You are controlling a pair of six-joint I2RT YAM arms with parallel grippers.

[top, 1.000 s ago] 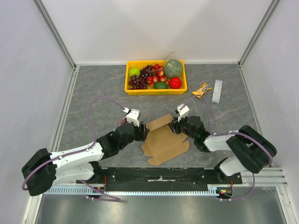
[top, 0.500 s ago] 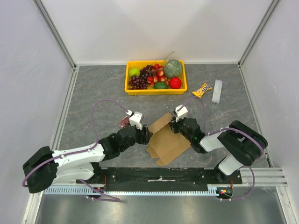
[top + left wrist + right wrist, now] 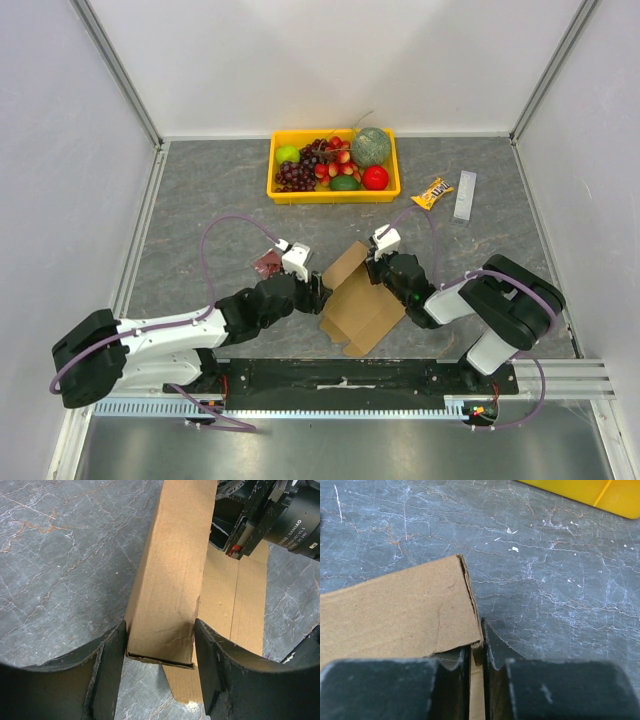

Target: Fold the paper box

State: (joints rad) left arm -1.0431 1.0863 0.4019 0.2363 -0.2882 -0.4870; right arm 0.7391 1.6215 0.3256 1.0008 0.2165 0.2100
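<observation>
The paper box [image 3: 360, 300] is a brown cardboard sheet, partly folded, lying between my two arms near the table's front. My left gripper [image 3: 317, 294] is at its left edge. In the left wrist view the fingers [image 3: 116, 670] are on both sides of a raised folded panel of the box [image 3: 175, 570], but the left gripper [image 3: 160, 626] is still partly open and does not hold it yet. My right gripper [image 3: 378, 268] is at the box's far corner. In the right wrist view the right gripper [image 3: 476, 647] is nearly closed and pinches a thin cardboard edge of the box [image 3: 395, 615].
A yellow tray [image 3: 279, 186] with fruit stands at the back centre. A small dark-red packet [image 3: 267, 262] lies left of the box. An orange candy packet [image 3: 432, 192] and a white strip [image 3: 465, 194] lie at the back right. The right arm's wrist [image 3: 265, 520] shows in the left wrist view.
The left gripper has moved right and toward the front, uncovering the dark-red packet. The box has turned and shifted right, with its left panel folded up. The right gripper stayed on the far corner.
</observation>
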